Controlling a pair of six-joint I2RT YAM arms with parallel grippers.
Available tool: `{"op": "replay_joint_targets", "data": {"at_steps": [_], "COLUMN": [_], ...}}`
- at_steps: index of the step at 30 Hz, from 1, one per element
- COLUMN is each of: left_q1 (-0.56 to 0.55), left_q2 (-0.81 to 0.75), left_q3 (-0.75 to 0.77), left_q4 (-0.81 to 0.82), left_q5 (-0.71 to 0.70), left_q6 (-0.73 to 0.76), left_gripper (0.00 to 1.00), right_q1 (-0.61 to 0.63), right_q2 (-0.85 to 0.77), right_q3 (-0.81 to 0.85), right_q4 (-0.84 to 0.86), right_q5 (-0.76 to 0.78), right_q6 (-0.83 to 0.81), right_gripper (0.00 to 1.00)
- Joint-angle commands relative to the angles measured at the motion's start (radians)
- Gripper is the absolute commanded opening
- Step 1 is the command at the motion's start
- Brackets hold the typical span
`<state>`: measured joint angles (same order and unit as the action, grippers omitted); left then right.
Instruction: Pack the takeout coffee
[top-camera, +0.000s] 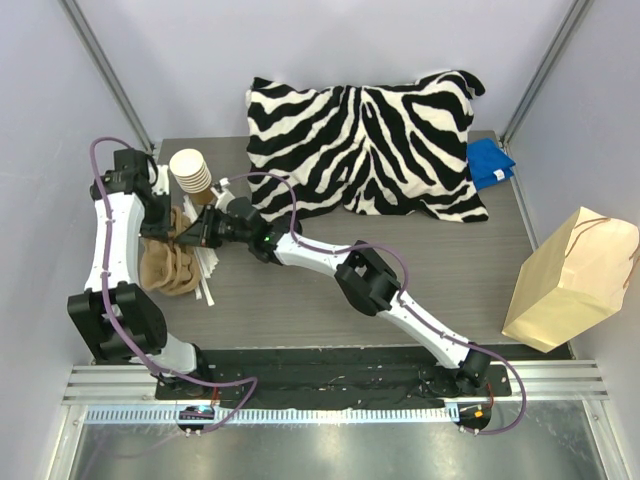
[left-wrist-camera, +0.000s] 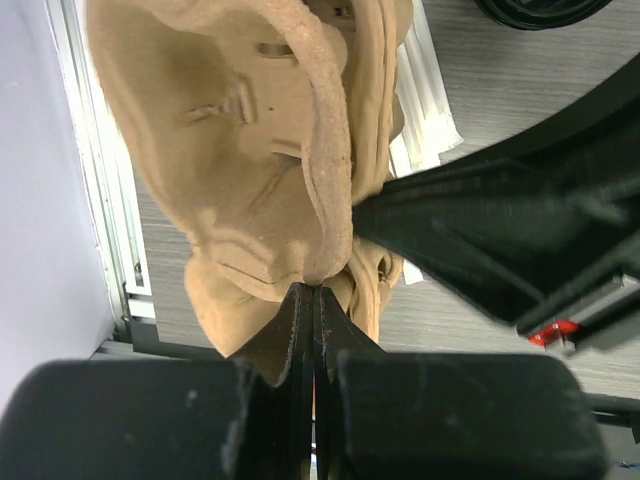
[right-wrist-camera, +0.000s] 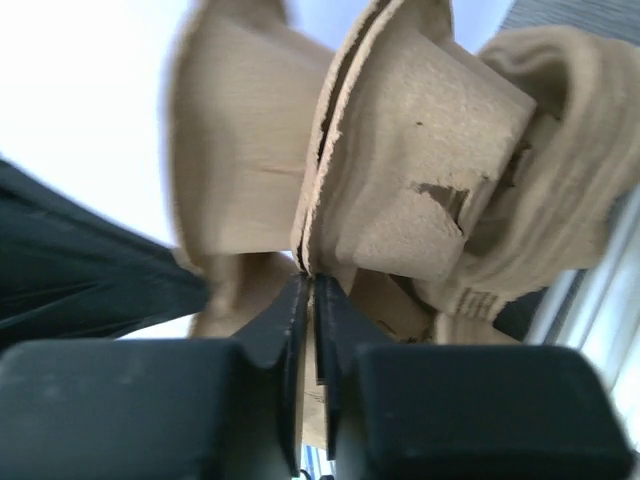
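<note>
Pulp carriers (top-camera: 170, 265), pinched by left claw (left-wrist-camera: 312, 288), right claw (right-wrist-camera: 308, 280)

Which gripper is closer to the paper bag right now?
Right, marginally. The right gripper and left gripper both pinch the pulp cup carriers far left of the paper bag; the left sits farther.

Lying across the back of the table (top-camera: 300, 300): pillow (top-camera: 370, 140), cloth (top-camera: 490, 162) touching its right end. Standing back left: cup stack (top-camera: 190, 170), behind cup carriers (top-camera: 170, 262). Sitting far right: paper bag (top-camera: 572, 280).
</note>
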<state>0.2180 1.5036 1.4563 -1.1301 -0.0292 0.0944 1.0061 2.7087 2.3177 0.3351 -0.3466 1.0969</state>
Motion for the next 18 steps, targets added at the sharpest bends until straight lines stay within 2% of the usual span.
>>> {"op": "replay_joint_targets", "data": {"at_steps": [1, 2, 9, 10, 11, 14, 18], "left_q1": [-0.003, -0.002, -0.003, -0.003, -0.002, -0.003, -0.002], "left_q2": [-0.054, -0.057, -0.086, -0.088, -0.085, -0.074, -0.069], "left_q3": [0.035, 0.038, 0.070, 0.078, 0.099, 0.131, 0.159], "left_q4": [-0.037, -0.037, -0.028, -0.028, -0.031, -0.046, -0.048], "left_q5": [0.012, 0.009, -0.064, -0.066, -0.067, -0.058, -0.054], "left_q6": [0.001, 0.002, 0.007, 0.010, 0.010, 0.008, 0.008], "left_gripper": [0.00, 0.00, 0.00, 0.00, 0.00, 0.00, 0.00], "right_q1": [0.002, 0.002, 0.006, 0.006, 0.005, -0.003, -0.018], "right_q2": [0.003, 0.000, 0.006, 0.008, 0.006, 0.003, -0.009], "right_q3": [0.029, 0.029, 0.014, 0.011, 0.008, 0.000, -0.007], "right_q4": [0.012, 0.012, 0.048, 0.050, 0.050, 0.048, 0.048], "right_q5": [0.037, 0.034, -0.002, -0.009, -0.014, -0.026, -0.048], "right_q6": [0.008, 0.006, -0.009, -0.012, -0.022, -0.031, -0.034], "right_gripper": [0.07, 0.01, 0.02, 0.06, 0.19, 0.40, 0.52]}}
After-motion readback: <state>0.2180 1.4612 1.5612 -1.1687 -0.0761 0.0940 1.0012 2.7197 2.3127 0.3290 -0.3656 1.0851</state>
